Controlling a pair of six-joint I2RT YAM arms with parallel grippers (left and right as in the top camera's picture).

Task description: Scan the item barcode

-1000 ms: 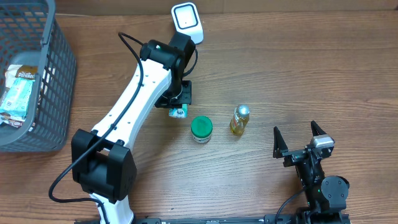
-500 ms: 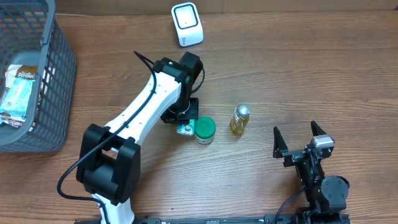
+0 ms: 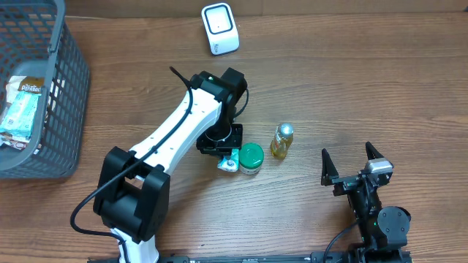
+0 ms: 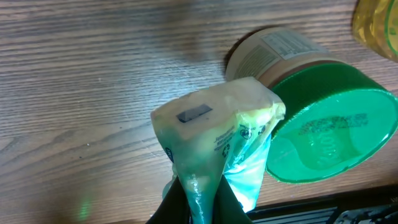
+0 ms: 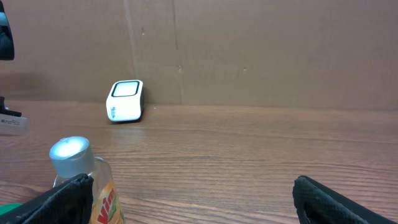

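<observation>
A scanner stands at the far edge of the tabletop, its window facing up in the overhead view. A grey basket fills the far left corner, with a packet lying inside it. Near the middle stands a jar with a green lid. Just to its right is a small bottle of yellow liquid with a silver cap, set apart from the jar. The right gripper sits near the front right corner with its jaws spread wide and nothing between them. From its wrist camera the bottle is close at the left and the scanner is far back.

The left gripper hangs over the middle of the tabletop with its jaws pressed together, pinching a pouch. The pouch is well apart from the scanner, and the left arm's own wrist lies over the stretch between them. The jar is hard against the pouch on its right. In the left wrist view the pouch overlaps the lid's rim, and we cannot tell whether they touch.

The pouch is cream on its blocky upper end and turns to clear, green-tinted film lower down. The film narrows to a crumpled neck where the fingers grip it. One face bears a small dark rectangle, and the film carries printed recycling marks, too blurred to read.
</observation>
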